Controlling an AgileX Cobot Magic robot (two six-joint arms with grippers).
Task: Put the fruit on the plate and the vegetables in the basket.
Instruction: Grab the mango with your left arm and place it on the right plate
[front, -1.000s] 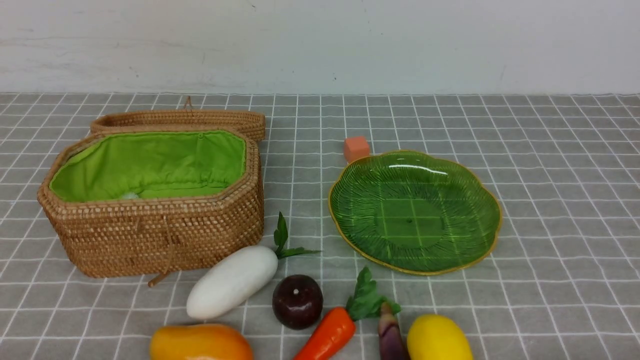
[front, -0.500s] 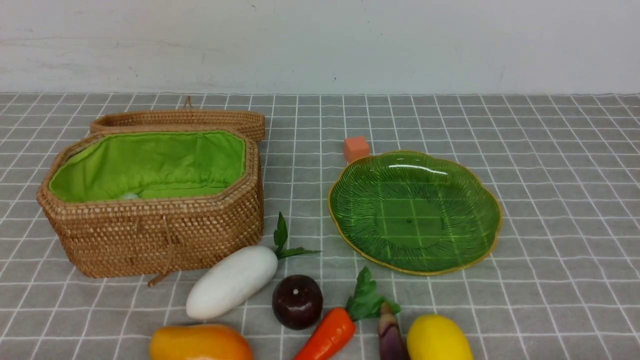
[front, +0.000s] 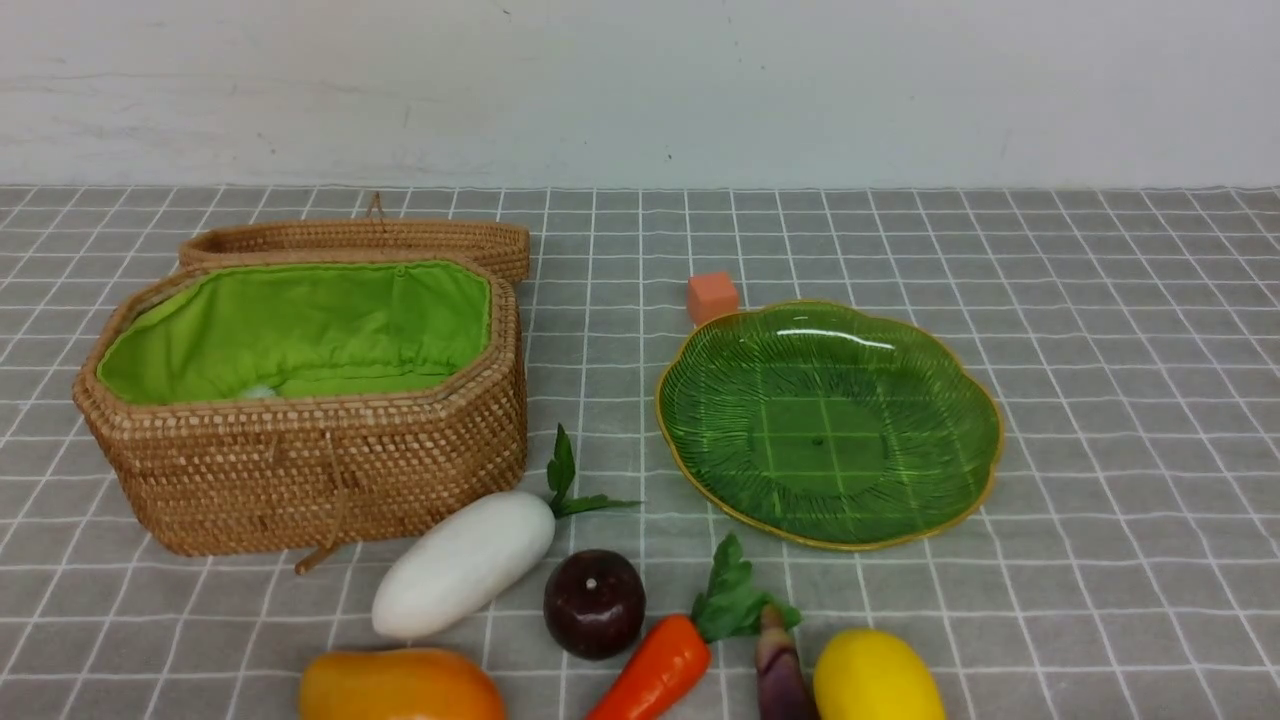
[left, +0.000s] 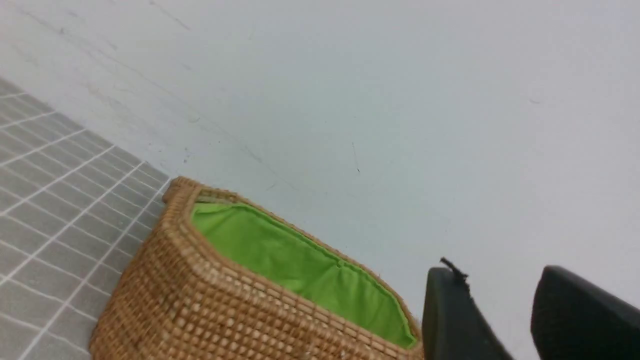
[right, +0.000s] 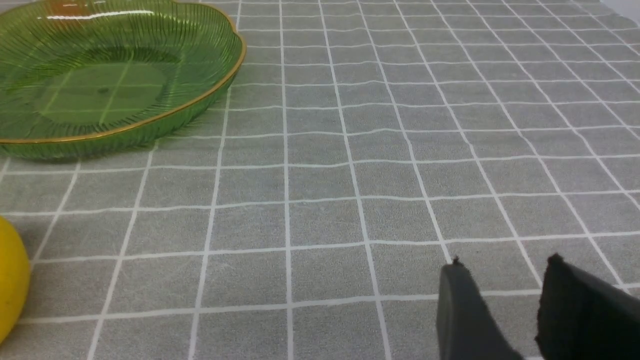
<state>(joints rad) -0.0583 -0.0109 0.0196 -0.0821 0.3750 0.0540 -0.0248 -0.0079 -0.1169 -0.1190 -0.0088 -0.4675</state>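
Observation:
The front view shows a row of toys near the front edge: a mango (front: 400, 688), a white radish (front: 465, 565), a maroon plum (front: 595, 603), a carrot (front: 655, 670), a purple eggplant (front: 782, 675) and a lemon (front: 877, 678). Behind them on the left stands the wicker basket (front: 300, 470), lid (front: 360, 240) folded back, green lining showing. The green plate (front: 830, 430) lies bare on the right. My left gripper (left: 497, 280) hangs open and empty beside the basket (left: 210, 305). My right gripper (right: 505, 270) is open over the cloth, away from the plate (right: 100, 75) and lemon (right: 10, 285).
A small orange cube (front: 713, 296) sits just behind the plate's far left rim. A grey checked cloth (front: 1100, 400) covers the table, and a pale wall (front: 640, 90) rises behind it. Neither arm appears in the front view.

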